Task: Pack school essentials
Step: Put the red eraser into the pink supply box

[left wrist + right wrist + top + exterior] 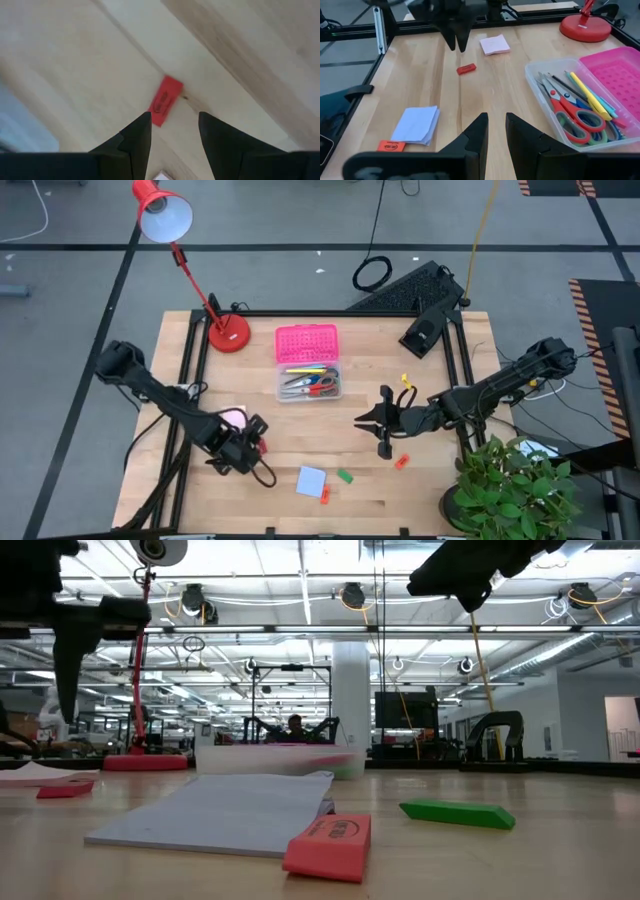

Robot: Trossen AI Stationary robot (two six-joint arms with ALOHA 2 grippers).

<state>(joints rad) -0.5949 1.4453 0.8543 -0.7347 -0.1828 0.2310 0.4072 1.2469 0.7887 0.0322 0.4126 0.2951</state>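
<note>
My left gripper (pixel 175 117) hangs open just above a small red eraser (pixel 165 100), which lies flat on the table (pixel 262 446) beside a pink note pad (pixel 232 418). It touches nothing. A blue note pad (pixel 311 480), a second red eraser (pixel 325 493) and a green eraser (pixel 345 476) lie near the front edge. A third red eraser (pixel 402 462) lies right of them. The clear box (pixel 308 383) holds scissors (pixel 575 117) and pencils (pixel 587 95). My right gripper (pixel 385 425) hovers right of the box, fingers a little apart (pixel 495 130) with nothing between them.
The pink lid (pixel 307 343) lies just beyond the box. A red desk lamp (pixel 228 332) stands at the far left of the table, a black object (pixel 415 290) at the far right, and a green plant (pixel 515 485) at the near right corner.
</note>
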